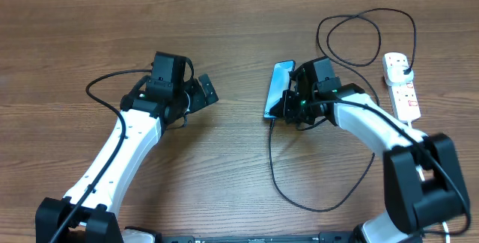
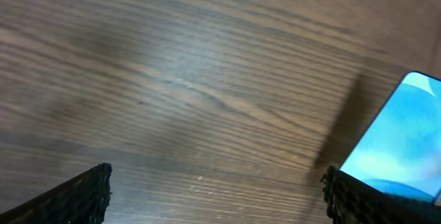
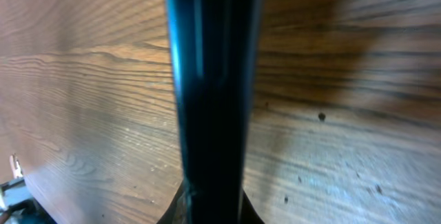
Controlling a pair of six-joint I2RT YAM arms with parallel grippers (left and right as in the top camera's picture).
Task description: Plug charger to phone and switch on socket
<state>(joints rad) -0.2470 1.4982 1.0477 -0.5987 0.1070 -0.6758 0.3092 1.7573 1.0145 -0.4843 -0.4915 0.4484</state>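
**Charging job, mid-task.** Close to the near edge of the tabletop (image 1: pixel 224 172), slack in the charger (image 1: pixel 299 204) lies in a broad loop that runs up against the right arm. We judge that any sweep of that arm could snag the cable and drag whatever it is joined to.

At mid-tabletop the right claw (image 1: pixel 290 102) is clamped tight on the phone (image 1: pixel 280 84), which is held tilted, clear of the table, with its screen facing the left arm. The right wrist camera shows little more than the phone's dark edge. The cable reaches the phone's near end, but we cannot tell whether the connector is fully seated. A half-seated tip could drop out at the first pull. If the grip slips, we expect the phone to fall flat and wrench that joint.

The left claw (image 1: pixel 198 96) is spread wide and holds nothing. It sits well apart from the phone, toward the left edge, and the blue screen only just enters its wrist view.

Farther back, near the right edge, the socket (image 1: pixel 402 86) lies with the white plug (image 1: pixel 405 66) in it, and more cable curls beyond toward the far edge. Its switches are too small for us to read. We judge that a push there could slide the light strip across the wood instead of clicking the switch, tightening the cable against the phone.
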